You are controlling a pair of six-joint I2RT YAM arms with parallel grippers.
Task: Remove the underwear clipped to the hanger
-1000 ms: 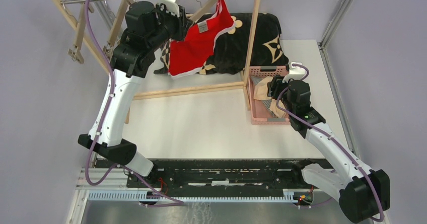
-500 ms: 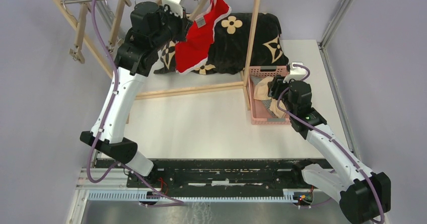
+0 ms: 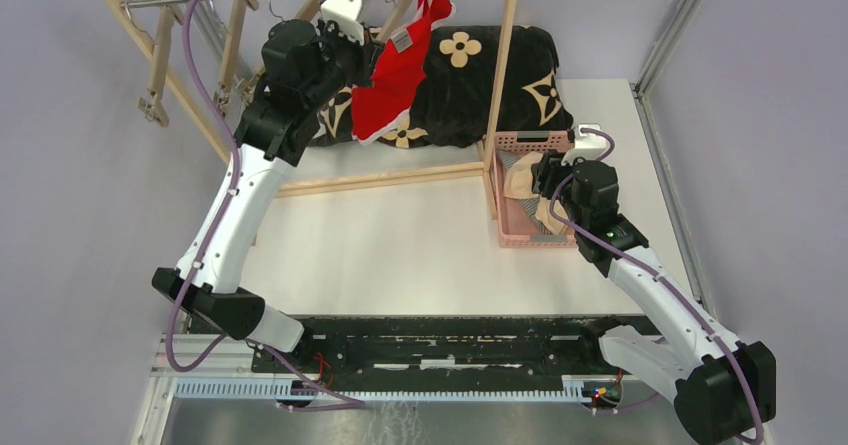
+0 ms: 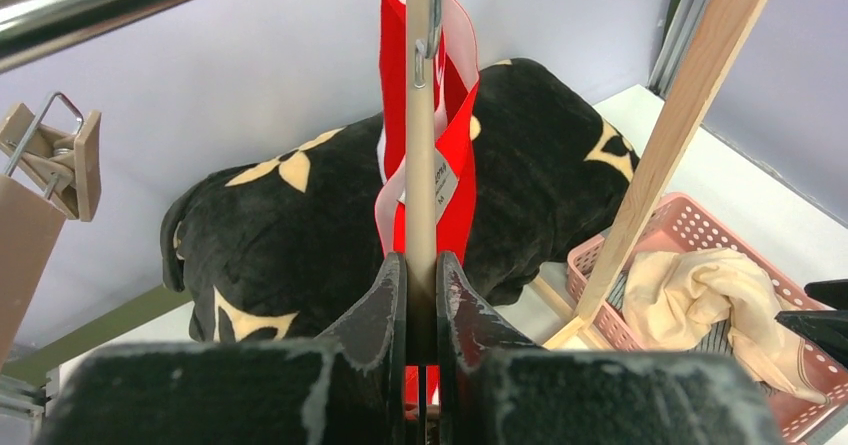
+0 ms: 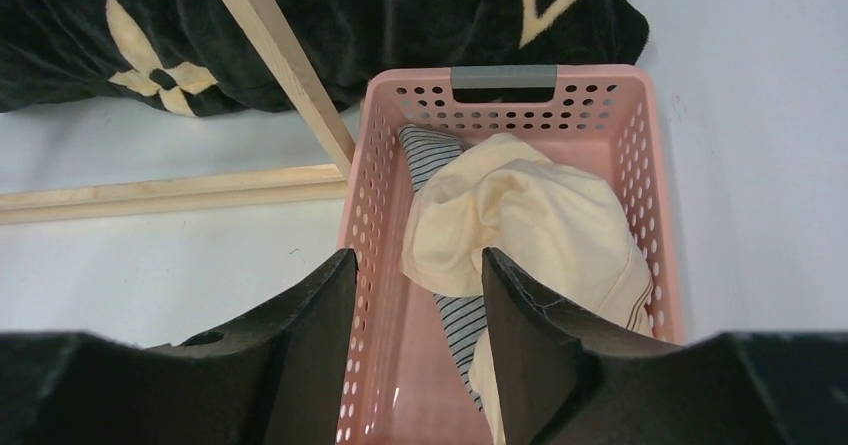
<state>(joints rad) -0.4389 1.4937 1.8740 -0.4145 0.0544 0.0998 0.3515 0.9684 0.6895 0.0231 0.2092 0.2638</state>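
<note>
Spanning the tabletop (image 3: 400, 245) beyond both tools, the wooden rack (image 3: 505, 55) is the biggest thing here, with a black cushion (image 3: 500, 75) lying behind and below the left tool (image 4: 420, 265). Next in size is the pink basket (image 5: 640, 105), directly under the right tool (image 5: 418, 257).

The red underwear (image 3: 395, 90) hangs just past the left tool's fingertips, draped on either side of the hanger (image 4: 420, 195). The beige pair (image 5: 520, 225) and the striped pair (image 5: 430, 150) already lie in the basket below the right tool, the beige on top.

The left tool is closed narrow on the hanger's wooden bar, with a sliver of red showing low between its fingers. Whether it pinches cloth as well as wood I cannot tell. The right tool hangs partly open and holds nothing.

Further up the bar, well above the left tool, sits what looks like the metal clip (image 4: 428, 45) holding the red cloth.

By my reading, two garments are done and the last one is in hand. The next move likely calls for steadying the hanger while the red cloth is pulled free of the clip and then carried across to the basket.
</note>
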